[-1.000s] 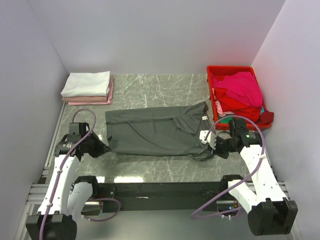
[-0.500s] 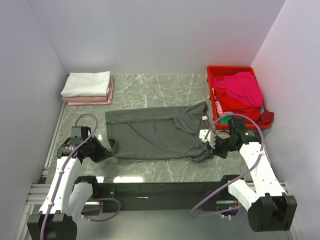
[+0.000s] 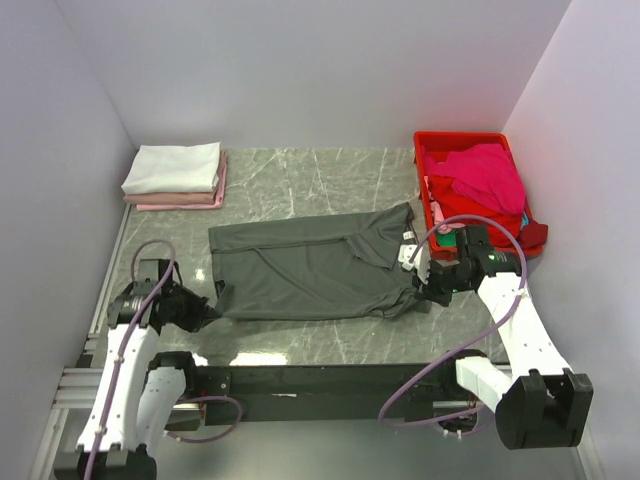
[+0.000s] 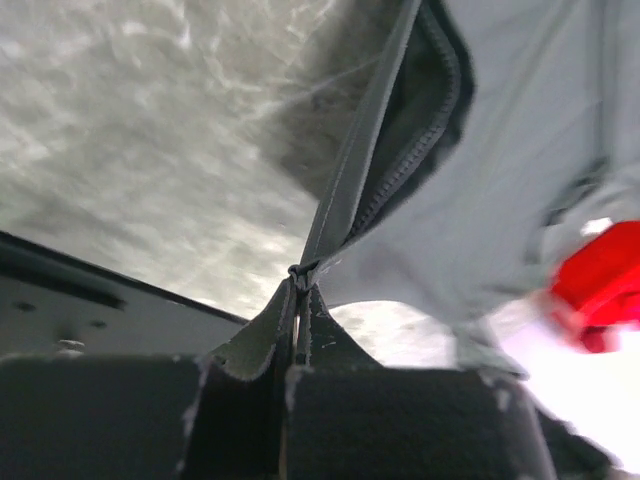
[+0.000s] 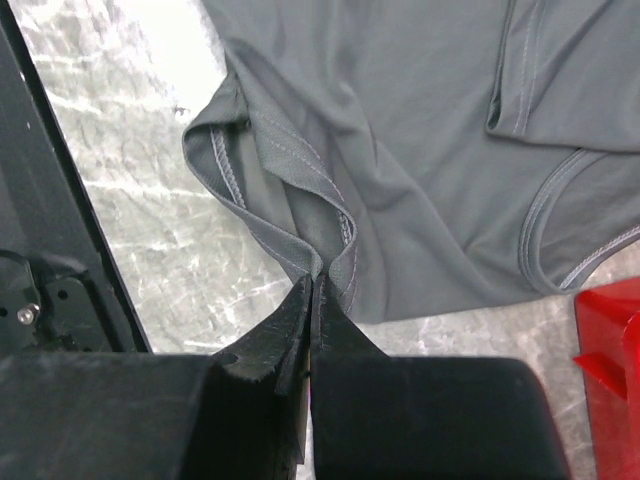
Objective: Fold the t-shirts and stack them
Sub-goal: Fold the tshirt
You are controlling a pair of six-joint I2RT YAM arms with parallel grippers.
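Marble table, left hand pinching edge of grey t-shirt, right hand likewise, left close-up blurred

Both arms sit low, reaching forward from their bases and angled in toward each other. The left tool has its jaws clamped tight on one edge of the dark grey t-shirt. Same deal for the right tool, pinching a fold at the other end.
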